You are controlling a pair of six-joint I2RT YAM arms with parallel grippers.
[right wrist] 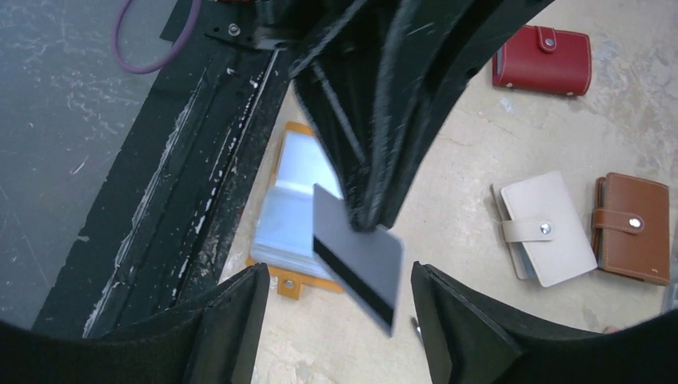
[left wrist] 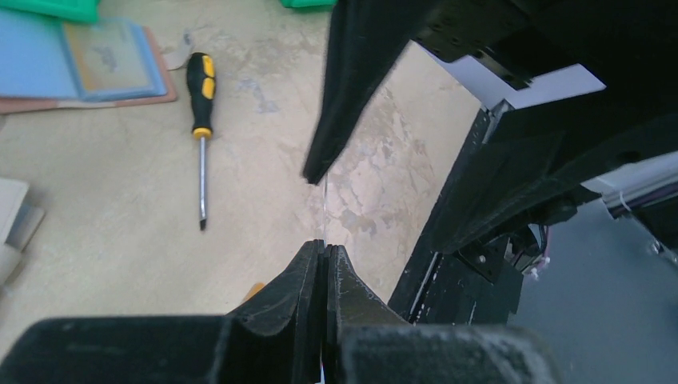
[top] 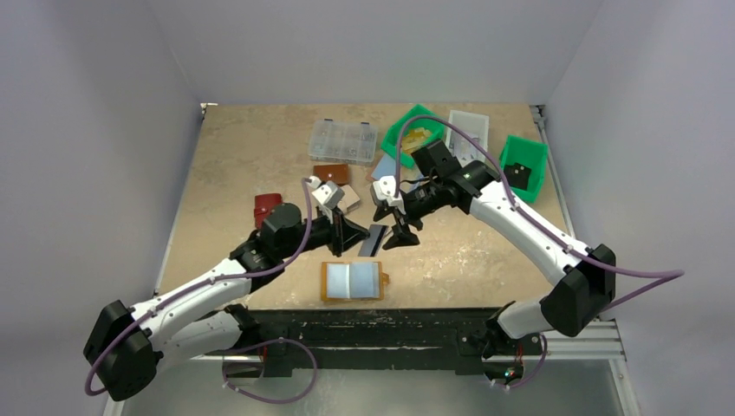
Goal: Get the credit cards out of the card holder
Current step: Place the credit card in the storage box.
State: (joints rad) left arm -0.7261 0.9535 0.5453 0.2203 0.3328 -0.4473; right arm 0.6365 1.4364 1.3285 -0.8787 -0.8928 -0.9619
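The mustard card holder [top: 353, 281] lies open on the table near the front edge, its pale blue-grey slots facing up; it also shows in the right wrist view [right wrist: 292, 210]. My left gripper [top: 354, 234] is shut on a grey credit card [top: 374, 240] with a black stripe and holds it above the table, just beyond the holder. In the left wrist view the card [left wrist: 325, 204] shows edge-on between my shut left gripper [left wrist: 326, 246]. My right gripper [top: 400, 232] is open, with the card [right wrist: 356, 260] hanging between its jaws, untouched by my right gripper [right wrist: 337, 276].
A red wallet [right wrist: 544, 60], a beige wallet [right wrist: 548, 228] and a brown wallet [right wrist: 632, 228] lie to the left. A yellow-handled screwdriver [left wrist: 200, 120] lies near an open blue-paged wallet [left wrist: 80, 56]. A clear organiser box [top: 343, 140] and green bins [top: 524, 165] stand at the back.
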